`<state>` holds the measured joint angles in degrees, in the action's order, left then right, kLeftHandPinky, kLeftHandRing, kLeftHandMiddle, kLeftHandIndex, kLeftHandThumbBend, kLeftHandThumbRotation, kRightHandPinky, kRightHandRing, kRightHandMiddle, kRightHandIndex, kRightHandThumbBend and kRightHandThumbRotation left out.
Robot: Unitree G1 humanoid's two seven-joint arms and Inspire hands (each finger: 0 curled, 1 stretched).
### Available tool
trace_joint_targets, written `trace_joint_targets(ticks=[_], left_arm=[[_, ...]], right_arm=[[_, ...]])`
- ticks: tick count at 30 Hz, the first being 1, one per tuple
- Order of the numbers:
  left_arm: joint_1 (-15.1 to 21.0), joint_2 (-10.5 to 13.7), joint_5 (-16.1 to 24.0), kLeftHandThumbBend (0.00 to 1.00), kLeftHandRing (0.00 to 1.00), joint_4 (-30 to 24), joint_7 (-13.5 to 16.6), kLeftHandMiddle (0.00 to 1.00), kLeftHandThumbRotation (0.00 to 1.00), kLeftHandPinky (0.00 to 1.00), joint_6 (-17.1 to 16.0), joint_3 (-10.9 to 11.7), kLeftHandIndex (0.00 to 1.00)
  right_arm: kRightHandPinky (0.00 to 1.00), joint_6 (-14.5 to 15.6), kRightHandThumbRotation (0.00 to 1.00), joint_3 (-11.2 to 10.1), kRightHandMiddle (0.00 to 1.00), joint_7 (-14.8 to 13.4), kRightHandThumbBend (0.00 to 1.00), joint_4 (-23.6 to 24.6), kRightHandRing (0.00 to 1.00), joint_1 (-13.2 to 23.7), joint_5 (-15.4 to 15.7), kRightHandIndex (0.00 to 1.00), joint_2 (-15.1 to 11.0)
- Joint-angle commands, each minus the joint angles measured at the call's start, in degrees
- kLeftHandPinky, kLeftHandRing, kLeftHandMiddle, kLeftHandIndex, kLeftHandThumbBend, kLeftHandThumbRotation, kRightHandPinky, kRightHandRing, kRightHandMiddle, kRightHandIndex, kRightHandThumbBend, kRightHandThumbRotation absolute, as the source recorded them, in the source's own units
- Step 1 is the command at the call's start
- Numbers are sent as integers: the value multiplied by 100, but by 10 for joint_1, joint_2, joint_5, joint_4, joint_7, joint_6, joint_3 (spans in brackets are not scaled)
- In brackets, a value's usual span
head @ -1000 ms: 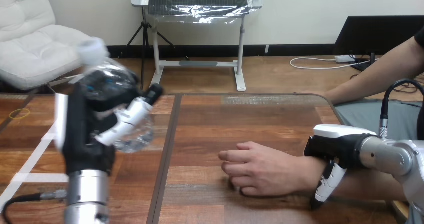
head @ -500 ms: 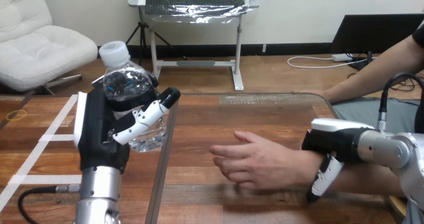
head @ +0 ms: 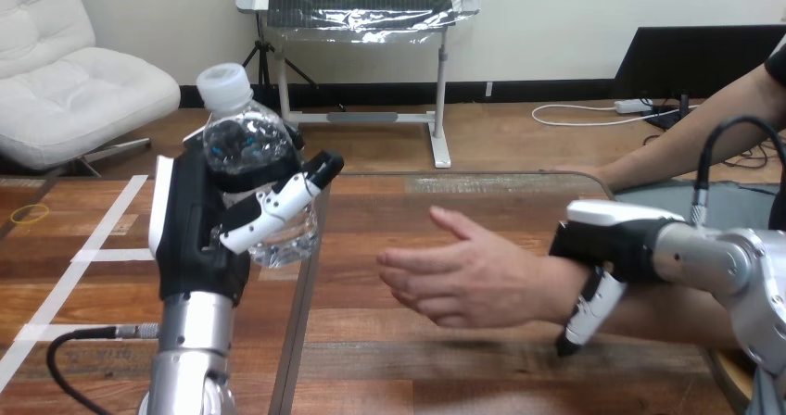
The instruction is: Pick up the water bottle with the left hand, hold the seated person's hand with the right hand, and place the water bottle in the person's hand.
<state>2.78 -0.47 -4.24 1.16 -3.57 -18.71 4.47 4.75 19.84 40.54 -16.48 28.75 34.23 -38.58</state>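
The left hand (head: 199,239) gripped the clear water bottle (head: 246,146) upright above the wooden table's (head: 389,359) left part. The right hand (head: 612,239) curled round the person's wrist (head: 554,283). The person's hand (head: 473,271) hovered open mid-table, with bare tabletop between it and the bottle.

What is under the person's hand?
Under the person's hand only bare table shows. The right hand curls over the wrist; the underside of that wrist is covered.

My left arm (head: 190,350) upright, left hand (head: 196,239) raised, fingers (head: 278,207) curled round bottle (head: 250,151). My right hand (head: 607,239) clamped over person's wrist (head: 549,283).
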Motion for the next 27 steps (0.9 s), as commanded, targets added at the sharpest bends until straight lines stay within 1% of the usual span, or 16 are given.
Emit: trace_joint_targets(ticks=[1,12,14,20,24,27], left_arm=[[54,-2,-9,58,28,1,1,33,0,22,-15,-2,38],[72,-4,-18,58,28,14,-4,33,0,22,-14,-1,38],[75,-4,-22,57,28,18,-7,33,0,22,-15,0,38],[82,-6,-23,57,28,22,-5,33,0,22,-6,-1,38],[90,-11,-27,57,28,29,-1,33,0,22,2,-2,38],[98,-15,-28,57,28,35,2,33,0,22,6,-3,38]], right_arm=[[16,-4,11,-1,30,-7,78,21,22,60,-1,30,20],[15,0,11,1,29,-10,79,21,21,81,0,30,38],[16,2,10,1,30,-9,79,17,22,85,-2,30,42],[18,9,9,6,33,-4,79,19,25,100,6,32,51],[19,1,9,13,33,-10,78,14,26,111,14,32,55],[18,-5,10,16,31,-12,77,9,24,119,17,31,59]])
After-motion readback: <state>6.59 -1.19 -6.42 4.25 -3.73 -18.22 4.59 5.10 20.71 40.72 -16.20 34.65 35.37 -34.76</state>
